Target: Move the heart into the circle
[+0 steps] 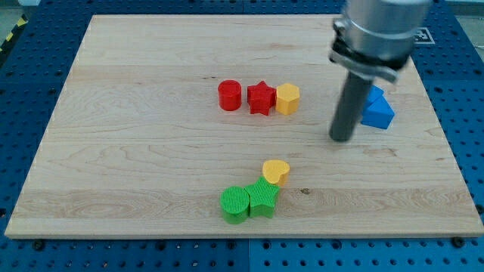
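A yellow heart [276, 171] lies low in the middle of the wooden board [136, 151], touching the upper right of a green star [264, 197]. A green circle [235, 204] sits against the star's left side. My tip [342, 138] is on the board to the upper right of the yellow heart, well apart from it, and just left of the blue blocks.
A red circle [230, 95], a red star [261, 98] and a yellow hexagon [287, 99] form a row at the upper middle. A blue triangle [380, 114] and another blue block [373, 94], partly hidden by the rod, lie at the right.
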Action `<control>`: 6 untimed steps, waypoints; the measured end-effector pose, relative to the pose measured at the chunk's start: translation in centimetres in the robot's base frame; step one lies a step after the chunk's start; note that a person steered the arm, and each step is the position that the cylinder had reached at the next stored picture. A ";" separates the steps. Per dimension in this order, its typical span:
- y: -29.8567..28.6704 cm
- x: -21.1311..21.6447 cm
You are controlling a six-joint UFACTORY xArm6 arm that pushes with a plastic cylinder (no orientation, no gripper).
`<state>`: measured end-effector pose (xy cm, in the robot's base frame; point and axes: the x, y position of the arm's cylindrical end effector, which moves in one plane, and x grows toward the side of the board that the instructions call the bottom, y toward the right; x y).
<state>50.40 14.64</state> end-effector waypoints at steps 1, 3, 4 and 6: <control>0.1 6.0; -4.4 10.9; -4.4 10.9; -8.0 10.6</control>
<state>60.96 6.59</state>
